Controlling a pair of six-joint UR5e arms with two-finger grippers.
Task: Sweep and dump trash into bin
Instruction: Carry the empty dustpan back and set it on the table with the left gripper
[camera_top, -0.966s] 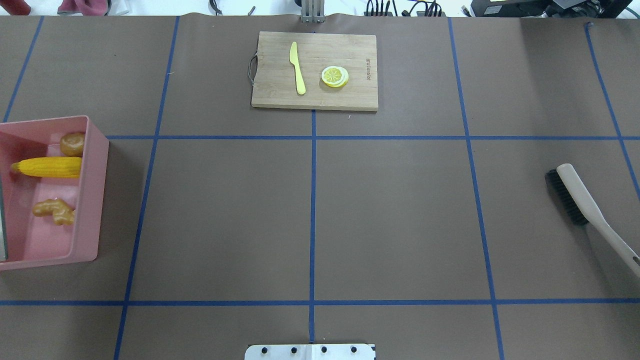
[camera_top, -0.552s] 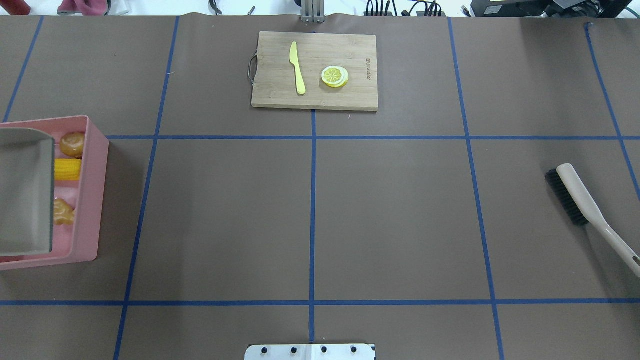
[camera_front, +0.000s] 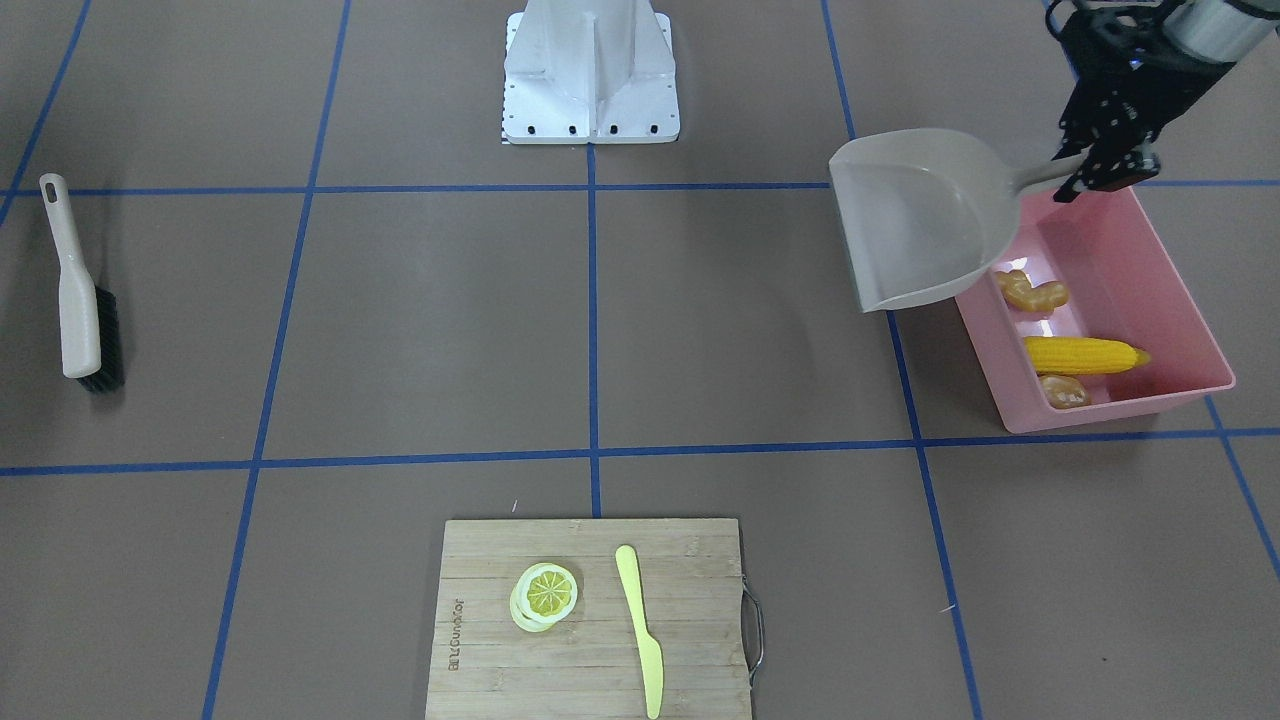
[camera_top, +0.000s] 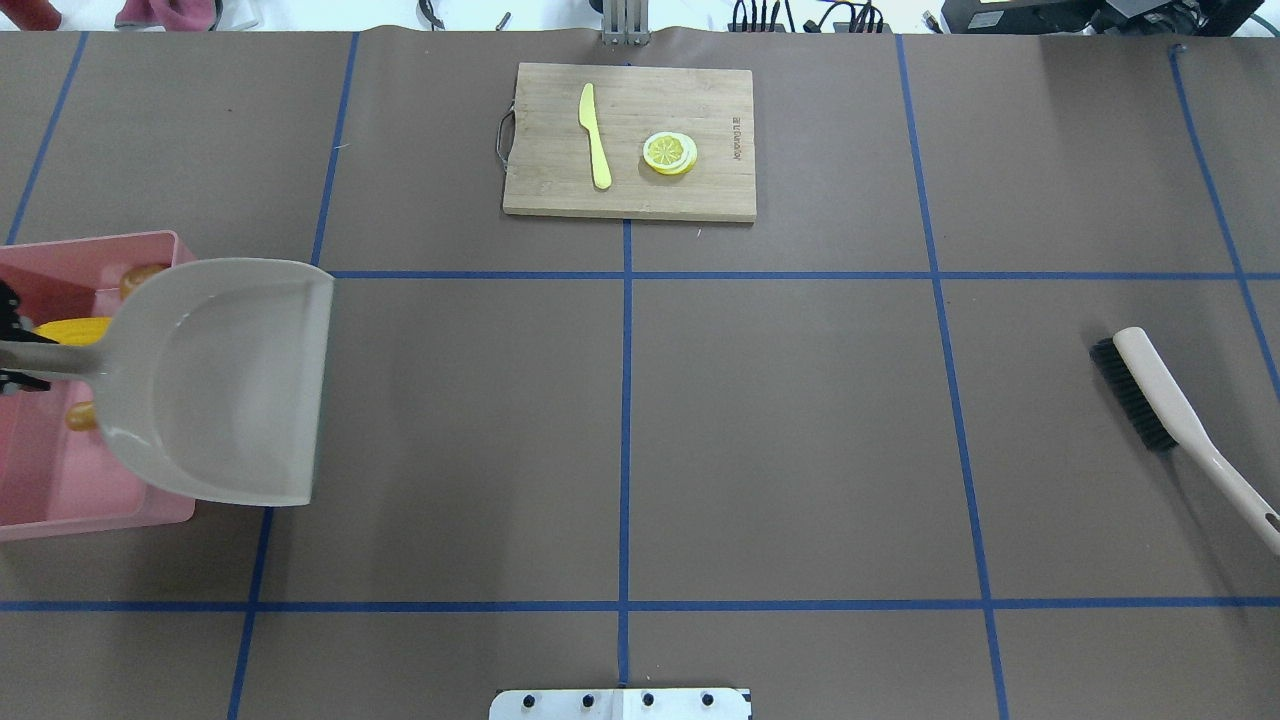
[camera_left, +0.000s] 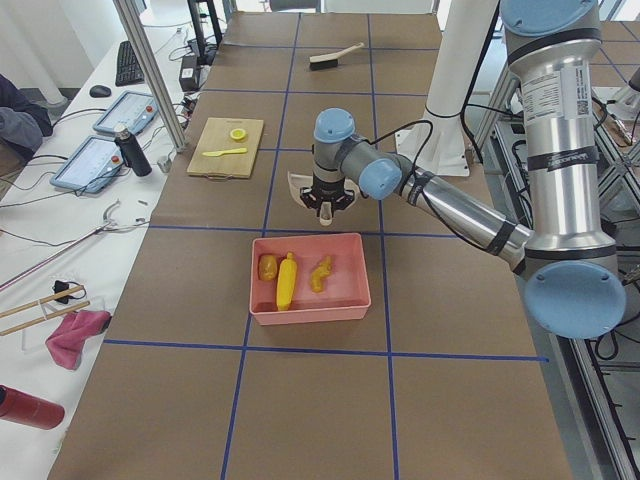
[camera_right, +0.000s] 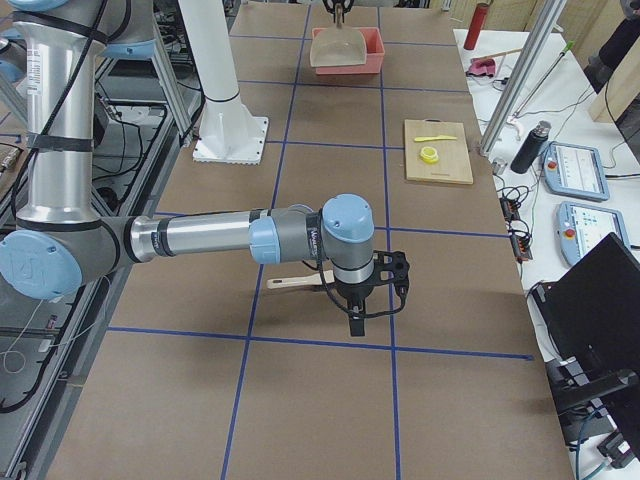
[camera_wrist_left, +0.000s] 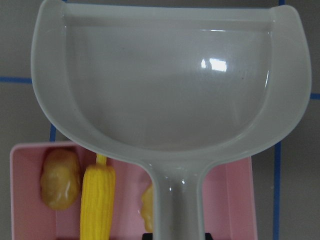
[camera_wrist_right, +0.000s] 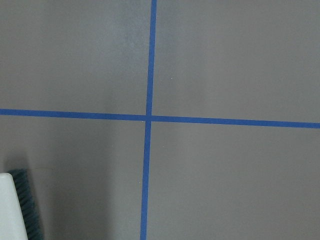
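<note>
The pink bin (camera_front: 1185, 290) holds the corn cob (camera_front: 1085, 355), the potato (camera_front: 1065, 391) and the ginger root (camera_front: 1032, 292). My left gripper (camera_front: 1100, 165) is shut on the handle of the light grey dustpan (camera_front: 920, 215). It holds the empty pan face up above the bin, reaching past the bin's inner wall over the table. In the overhead view the dustpan (camera_top: 215, 380) hides the right part of the bin (camera_top: 60, 480). The left wrist view shows the corn (camera_wrist_left: 98, 200) and potato (camera_wrist_left: 61, 178) under the pan. My right gripper (camera_right: 362, 305) hangs above the table by the brush; I cannot tell its state.
A brush (camera_top: 1160, 395) lies at the table's right side. A wooden cutting board (camera_top: 550, 120) at the far middle carries a yellow knife (camera_top: 595, 135) and a lemon slice (camera_top: 669, 152). The robot's base plate (camera_front: 590, 80) is at the near edge.
The dustpan has swung in from the left edge over the bin and moved right, going from tilted to level. It now covers part of the bin and trash. The brush has not moved.
</note>
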